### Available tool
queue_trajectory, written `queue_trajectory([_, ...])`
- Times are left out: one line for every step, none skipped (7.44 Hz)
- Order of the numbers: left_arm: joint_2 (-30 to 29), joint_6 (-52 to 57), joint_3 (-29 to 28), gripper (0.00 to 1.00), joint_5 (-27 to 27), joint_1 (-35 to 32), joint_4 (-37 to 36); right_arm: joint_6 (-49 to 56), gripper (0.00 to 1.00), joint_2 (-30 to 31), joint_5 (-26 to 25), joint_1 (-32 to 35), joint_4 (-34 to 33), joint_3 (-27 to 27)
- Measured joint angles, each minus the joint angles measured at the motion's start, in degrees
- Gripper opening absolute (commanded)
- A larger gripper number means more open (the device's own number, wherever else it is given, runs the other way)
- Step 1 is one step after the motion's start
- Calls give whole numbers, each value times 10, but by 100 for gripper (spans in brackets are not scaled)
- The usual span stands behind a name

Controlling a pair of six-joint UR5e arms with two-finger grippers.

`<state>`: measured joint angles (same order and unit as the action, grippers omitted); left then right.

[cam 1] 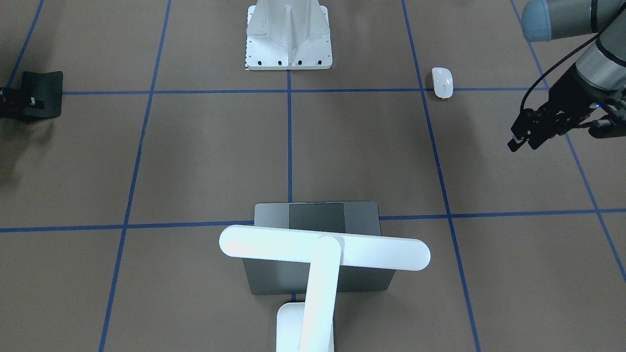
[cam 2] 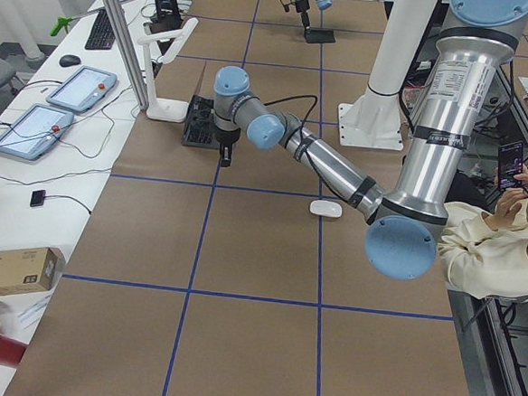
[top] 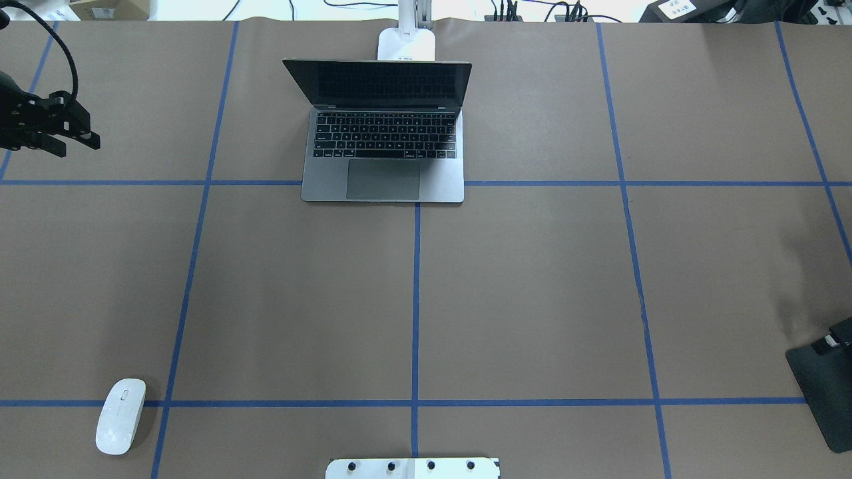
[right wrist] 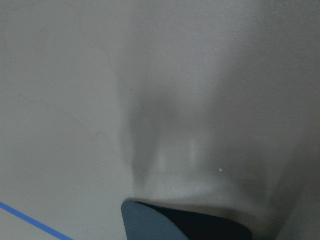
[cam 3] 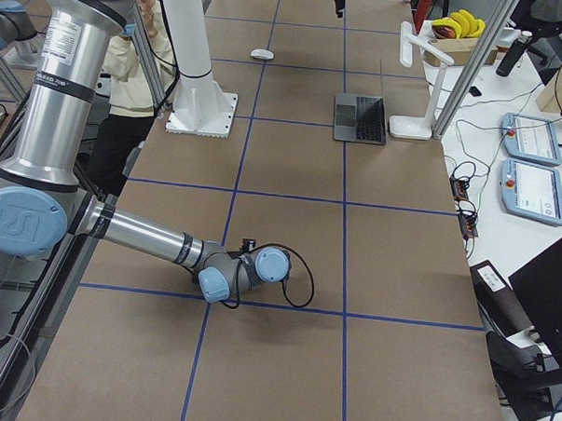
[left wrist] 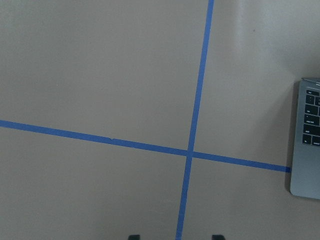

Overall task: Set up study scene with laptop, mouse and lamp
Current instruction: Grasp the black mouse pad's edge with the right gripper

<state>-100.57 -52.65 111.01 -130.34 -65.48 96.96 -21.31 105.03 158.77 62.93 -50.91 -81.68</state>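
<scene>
the laptop [top: 383, 150] sits open on the tabletop [top: 532, 299] with the lamp [cam 1: 323, 252] just behind its screen. the mouse [top: 120, 416] looks like the piece left to place. it lies well away from the laptop, toward the robot and off to the robot's left.

the left gripper [cam 1: 525, 139] hangs spread and empty, out to the left of the laptop. the right gripper [cam 1: 19, 103] is far to the laptop's right by a black mat [cam 1: 46, 90]; i cannot tell its state.

the mouse is glossy and rounded, so a pinch could squirt it out. a low carry could clip the screen or tip the lamp.

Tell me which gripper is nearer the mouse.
Left. The left gripper hovers at the same table end as the mouse; the right gripper is at the opposite end.
</scene>
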Motion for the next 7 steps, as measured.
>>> queue_trajectory([-1,0,0,57,0,0,-1,-4,11,0,3,0,0,0])
queue_trajectory([-2,0,1,57,-2,0,-2,-9,0,0,5,0,0,0])
queue_trajectory([-3,0,1,57,-5,0,-3,-13,0,0,5,0,0,0])
queue_trajectory([-4,0,1,57,-7,-1,-3,-15,0,0,6,0,0,0])
queue_trajectory([-4,0,1,57,-7,-1,-4,-18,0,0,6,0,0,0])
queue_trajectory([-4,0,1,57,-8,-1,-4,-23,0,1,5,0,2,0])
queue_trajectory([-5,0,1,57,-8,-1,-5,-27,0,1,4,0,6,0])
